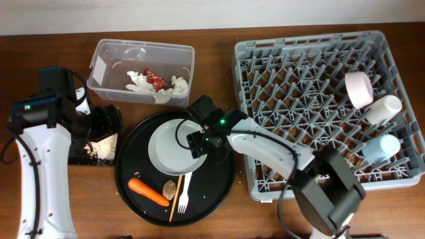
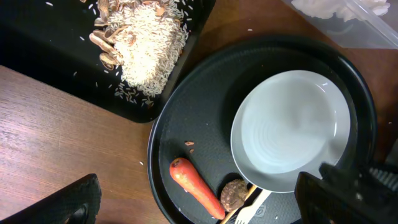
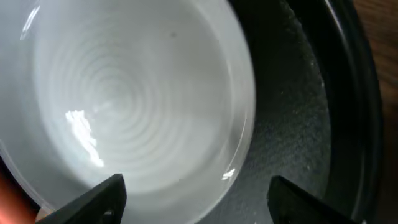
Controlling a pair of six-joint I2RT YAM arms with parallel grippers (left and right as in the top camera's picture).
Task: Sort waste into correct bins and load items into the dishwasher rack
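A white plate (image 1: 169, 149) lies on a round black tray (image 1: 133, 172), with an orange carrot (image 1: 147, 191), a brown lump (image 1: 169, 189) and a white fork (image 1: 184, 192) in front of it. My right gripper (image 1: 202, 143) is open, its fingers straddling the plate's right rim; in the right wrist view the gripper (image 3: 202, 205) has the plate (image 3: 124, 93) between its fingers. My left gripper (image 1: 105, 124) is open and empty over the shallow black tray (image 1: 83, 156) of beige scraps (image 1: 103, 146). The left wrist view shows my left gripper (image 2: 205, 205), carrot (image 2: 196, 186), lump (image 2: 234, 194) and plate (image 2: 289, 127).
The clear tub (image 1: 106, 50) at the back holds white tissues (image 1: 136, 81) and a red wrapper (image 1: 155, 81). The grey rack (image 1: 292, 79) at the right holds a pinkish bowl (image 1: 358, 89), a white cup (image 1: 383, 109) and a pale blue cup (image 1: 380, 147). A wooden stick (image 1: 174, 199) lies by the fork.
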